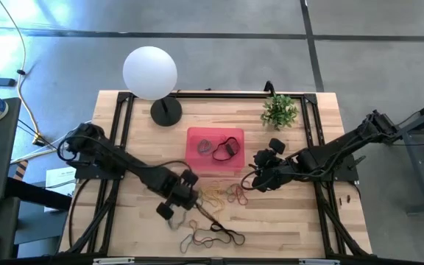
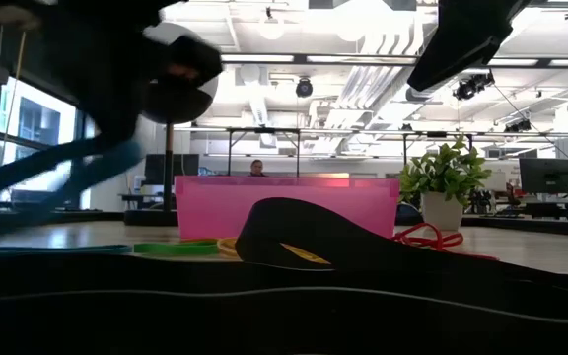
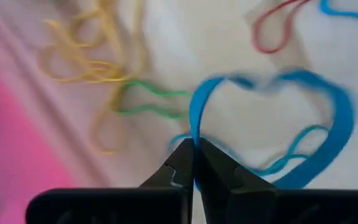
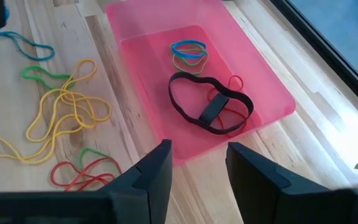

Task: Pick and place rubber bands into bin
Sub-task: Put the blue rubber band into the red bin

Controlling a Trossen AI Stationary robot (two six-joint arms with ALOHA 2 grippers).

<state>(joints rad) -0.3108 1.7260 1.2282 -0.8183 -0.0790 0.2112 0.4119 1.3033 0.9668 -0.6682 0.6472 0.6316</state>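
The pink bin [image 1: 197, 140] sits mid-table and shows in the right wrist view [image 4: 135, 37]. It holds a black band [image 4: 210, 102] and blue, green and red ones. Loose yellow bands [image 4: 67, 115], red bands [image 4: 82, 171] and green bands lie on the wood near the bin's near side. More bands [image 1: 212, 235] lie by the near edge. My left gripper [image 1: 190, 193] is over this scatter, shut on a blue band [image 3: 272, 124]. My right gripper [image 4: 197, 165] is open at the bin's near right corner [image 1: 256, 177], touching nothing. My left gripper pinches the blue band's strand [image 3: 194, 127] between its two shut fingertips [image 3: 182, 165], at one side of the loop. The rest of the loop spreads out beyond the tips. Whether the band is clear of the table cannot be told.
A white globe lamp [image 1: 150, 71] and a small potted plant [image 1: 279, 110] stand at the far side. Black frame rails [image 1: 120, 125] run along the table's sides. A wide black band [image 2: 304, 237] lies close to the low camera. A person [image 2: 256, 168] shows far behind.
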